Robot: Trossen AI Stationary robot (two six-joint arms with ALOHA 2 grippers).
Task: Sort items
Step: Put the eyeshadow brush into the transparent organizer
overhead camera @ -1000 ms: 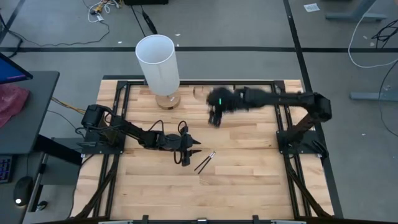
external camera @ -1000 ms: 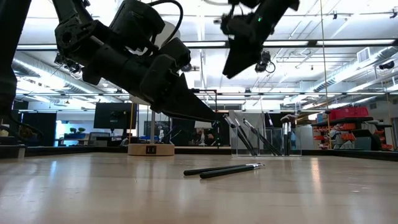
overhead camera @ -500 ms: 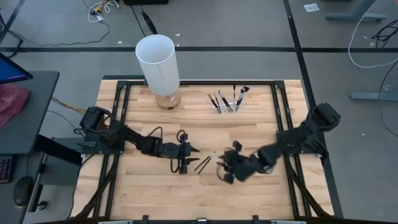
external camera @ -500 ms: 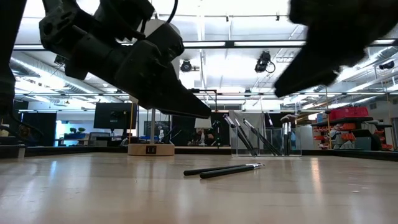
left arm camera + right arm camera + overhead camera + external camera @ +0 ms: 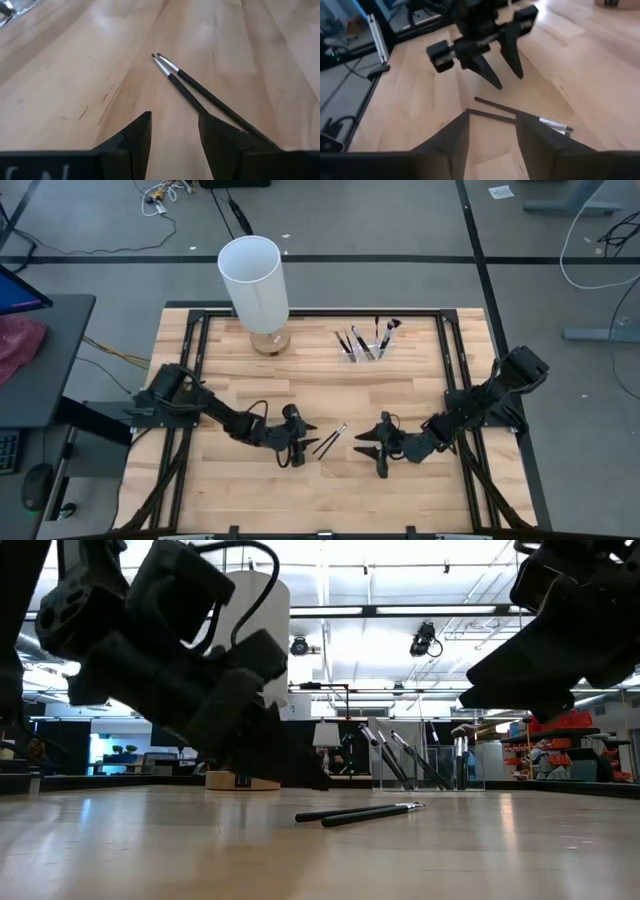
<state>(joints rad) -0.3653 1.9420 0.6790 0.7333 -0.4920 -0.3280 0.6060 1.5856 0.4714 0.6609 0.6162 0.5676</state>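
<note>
End effectors low, open — left point(image 5: 303, 441), right point(image 5: 368, 448) — flanking two brushes point(image 5: 329, 439).

Two black jointed arms, thin dark cables looped along them. Left pincer point(image 5: 303, 442) and right pincer point(image 5: 372, 450): matte black, tapered wedge fingers point(image 5: 134, 140), pointed tips.

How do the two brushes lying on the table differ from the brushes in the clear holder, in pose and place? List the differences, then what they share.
1. The two brushes on the table lie flat; the brushes in the clear holder stand leaning.
2. The table pair lies between the left hand and right hand, both open; the holder brushes are at the far edge, beside the white cylinder.

Shared: thin dark handles.
</note>
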